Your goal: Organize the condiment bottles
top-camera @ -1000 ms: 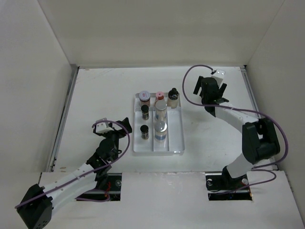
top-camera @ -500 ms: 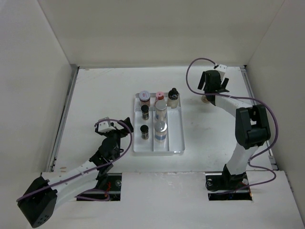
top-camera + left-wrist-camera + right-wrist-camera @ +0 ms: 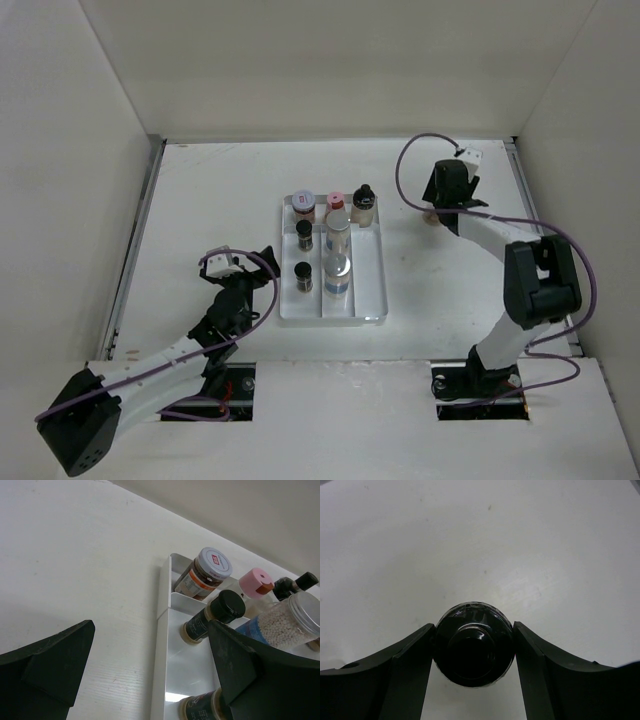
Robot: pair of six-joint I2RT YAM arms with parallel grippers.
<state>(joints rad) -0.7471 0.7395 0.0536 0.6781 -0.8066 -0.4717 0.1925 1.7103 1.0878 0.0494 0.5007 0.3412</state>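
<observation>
Right gripper (image 3: 473, 630) is dropping slightly nearer than before, clamping the knob-capped bottle (image 3: 473, 655) between both fingers, right of the tray (image 3: 370, 280).

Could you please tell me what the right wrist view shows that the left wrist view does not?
Only the right wrist: a lone knob-capped bottle, with the right gripper closed on its cap. Only the left wrist: the tray holding a silver-lidded jar, a pink-capped bottle and a black-lidded jar. Both: the white table.
</observation>
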